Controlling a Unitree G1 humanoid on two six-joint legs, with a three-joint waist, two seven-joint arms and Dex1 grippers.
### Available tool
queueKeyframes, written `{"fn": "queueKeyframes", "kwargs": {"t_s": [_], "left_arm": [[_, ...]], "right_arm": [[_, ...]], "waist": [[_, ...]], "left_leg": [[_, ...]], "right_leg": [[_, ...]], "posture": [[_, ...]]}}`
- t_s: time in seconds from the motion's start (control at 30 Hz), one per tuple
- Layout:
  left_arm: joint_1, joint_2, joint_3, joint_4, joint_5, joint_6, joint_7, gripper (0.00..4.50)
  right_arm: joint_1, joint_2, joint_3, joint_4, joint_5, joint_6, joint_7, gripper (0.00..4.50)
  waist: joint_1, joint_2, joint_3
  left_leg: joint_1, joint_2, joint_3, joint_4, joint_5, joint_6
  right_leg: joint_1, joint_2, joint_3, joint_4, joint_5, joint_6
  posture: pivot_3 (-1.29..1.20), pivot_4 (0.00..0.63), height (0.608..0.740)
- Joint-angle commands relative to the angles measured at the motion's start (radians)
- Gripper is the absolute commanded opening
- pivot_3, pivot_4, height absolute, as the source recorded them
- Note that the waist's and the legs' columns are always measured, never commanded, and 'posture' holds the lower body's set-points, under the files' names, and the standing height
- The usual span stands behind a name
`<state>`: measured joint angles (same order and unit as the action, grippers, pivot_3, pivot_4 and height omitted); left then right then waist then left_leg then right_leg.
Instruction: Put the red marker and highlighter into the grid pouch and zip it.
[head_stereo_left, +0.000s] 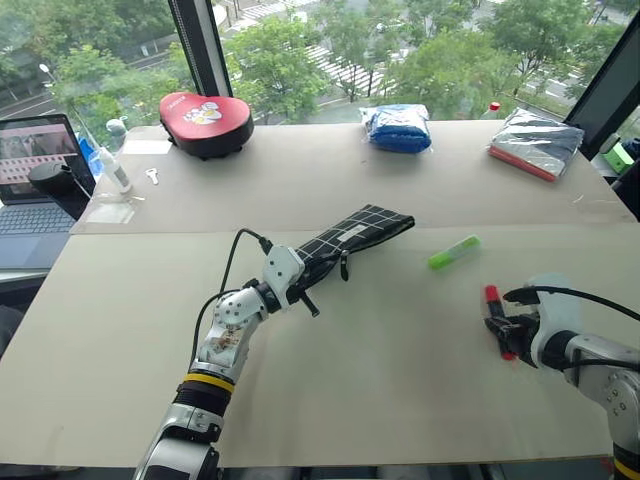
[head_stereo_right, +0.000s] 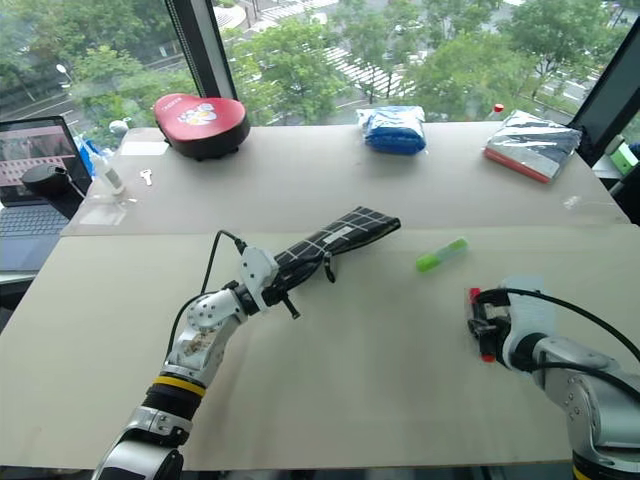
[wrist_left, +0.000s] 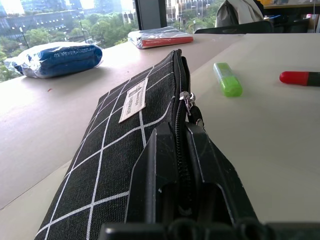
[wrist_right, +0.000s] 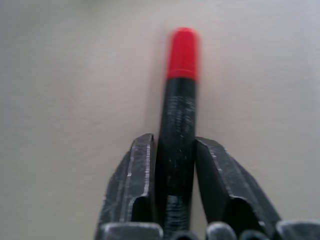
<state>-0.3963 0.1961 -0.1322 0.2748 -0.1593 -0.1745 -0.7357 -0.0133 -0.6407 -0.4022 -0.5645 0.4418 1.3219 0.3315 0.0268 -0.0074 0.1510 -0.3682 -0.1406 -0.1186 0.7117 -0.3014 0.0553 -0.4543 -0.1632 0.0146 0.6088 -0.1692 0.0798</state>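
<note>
The grid pouch, black with thin white lines and a small white label, lies slanted at mid table. My left gripper is shut on its near end, and in the left wrist view the zipper edge runs up between the fingers. To the pouch's right lies the lime-green highlighter, free on the table. Further right is the red marker, black barrel with a red cap. My right gripper is closing on its barrel, a finger to each side, with the cap pointing away from the hand.
Along the far edge by the window sit a red cushion-like case, a blue bundle and a silver packet. A laptop, a small bottle and a key are at the far left.
</note>
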Motion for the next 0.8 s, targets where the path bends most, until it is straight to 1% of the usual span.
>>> {"fn": "queueKeyframes", "kwargs": {"t_s": [0.03, 0.23, 0.3, 0.37, 0.5, 0.6, 0.8], "left_arm": [[-0.023, 0.003, 0.015, -0.019, -0.012, -0.015, 0.002, 0.0], [-0.027, 0.005, 0.012, -0.023, -0.012, -0.013, 0.0, 0.0], [-0.024, 0.006, 0.011, -0.029, -0.014, -0.007, -0.002, 0.0], [-0.017, 0.012, 0.008, -0.038, -0.018, 0.0, -0.012, 0.0], [-0.01, 0.027, 0.009, -0.043, -0.022, 0.004, -0.032, 0.0], [-0.005, 0.039, 0.01, -0.048, -0.023, 0.006, -0.046, 0.0], [0.003, 0.044, 0.008, -0.067, -0.023, 0.012, -0.048, 0.0]], "right_arm": [[0.009, -0.002, 0.006, 0.018, -0.001, -0.015, 0.011, 0.48], [-0.018, -0.008, 0.002, 0.059, -0.02, -0.05, 0.005, 0.48], [-0.084, -0.008, -0.01, 0.089, -0.031, -0.146, 0.01, 0.48], [-0.156, -0.045, -0.002, 0.098, -0.027, -0.27, 0.07, 0.48], [-0.192, -0.219, 0.147, 0.125, -0.17, -0.605, 0.218, 0.48], [-0.241, -0.327, 0.285, 0.197, -0.321, -0.867, 0.281, 0.48], [-0.355, -0.35, 0.495, 0.303, -0.522, -1.237, 0.36, 0.48]], "waist": [[-0.001, 0.0, 0.0], [-0.005, -0.003, 0.0], [-0.007, -0.003, 0.0], [-0.014, -0.002, 0.0], [-0.015, -0.001, 0.001], [-0.015, -0.001, 0.001], [-0.018, -0.002, 0.001]], "left_leg": [[0.0, 0.0, 0.0, 0.0, 0.0, 0.0], [0.0, 0.0, 0.0, 0.0, 0.0, 0.0], [0.001, 0.0, 0.0, 0.0, 0.0, 0.0], [0.001, 0.0, 0.001, 0.0, 0.0, 0.0], [0.001, 0.0, 0.004, 0.0, 0.0, 0.0], [0.001, 0.002, 0.005, 0.0, 0.0, 0.0], [0.001, 0.002, 0.008, 0.0, 0.0, 0.0]], "right_leg": [[0.0, 0.0, 0.0, 0.0, 0.0, 0.0], [0.001, 0.0, 0.0, 0.0, 0.0, 0.0], [0.001, 0.0, 0.0, 0.0, 0.001, 0.0], [0.001, 0.0, 0.001, -0.001, 0.002, 0.0], [-0.001, 0.001, 0.002, -0.001, 0.004, 0.001], [-0.001, 0.002, 0.0, -0.001, 0.004, 0.001], [-0.002, 0.001, 0.002, -0.003, 0.004, 0.001]], "posture": [[0.0, 0.15, 0.74], [0.0, 0.15, 0.74], [0.0, 0.15, 0.74], [0.0, 0.15, 0.74], [0.0, 0.15, 0.74], [0.0, 0.15, 0.74], [0.0, 0.15, 0.74]]}}
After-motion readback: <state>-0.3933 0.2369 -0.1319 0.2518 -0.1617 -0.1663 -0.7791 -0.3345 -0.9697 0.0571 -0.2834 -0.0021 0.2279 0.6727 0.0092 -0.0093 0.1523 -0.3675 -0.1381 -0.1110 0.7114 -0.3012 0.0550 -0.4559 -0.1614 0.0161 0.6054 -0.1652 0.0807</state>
